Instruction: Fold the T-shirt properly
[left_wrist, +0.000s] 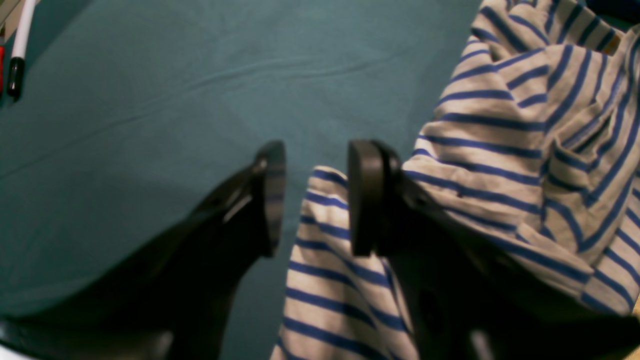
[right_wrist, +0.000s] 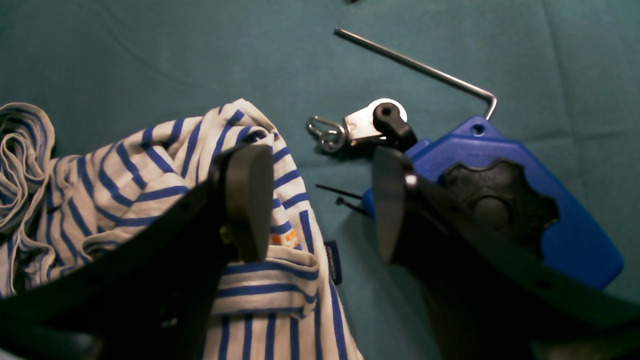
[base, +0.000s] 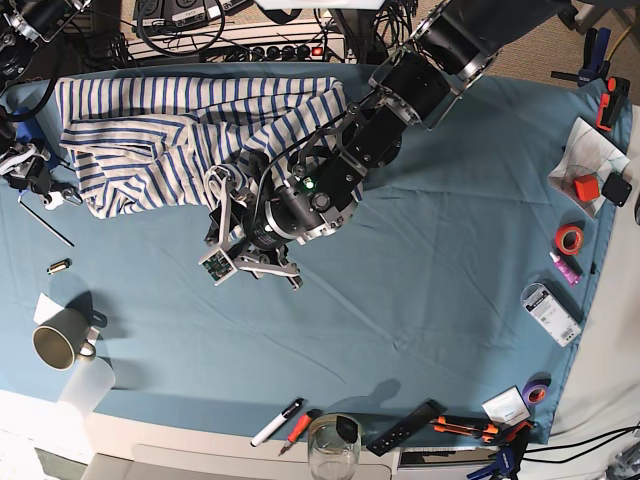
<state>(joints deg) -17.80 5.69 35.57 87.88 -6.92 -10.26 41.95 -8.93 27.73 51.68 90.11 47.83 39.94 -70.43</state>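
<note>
Teal table cloth (base: 420, 260); crumpled T-shirt (base: 150, 140); left hand (left_wrist: 316, 197), right hand (right_wrist: 320, 200) both apart.

A table draped in a teal cloth (base: 420, 300) carries everything. The striped T-shirt (base: 150, 140) lies crumpled on it at the far left corner. Taking the shirt as landmark: just beyond its left edge lie a blue clamp (right_wrist: 525, 200), a bent metal rod (right_wrist: 415, 62) and a small metal shackle (right_wrist: 327, 132). Nearer the camera than the shirt stand a mug (base: 58, 340) and, well apart, a clear glass (base: 333, 445) beside a white marker (base: 277, 422). Far to the shirt's right lie an orange tape roll (base: 570, 238) and purple tape roll (base: 537, 390).
</note>
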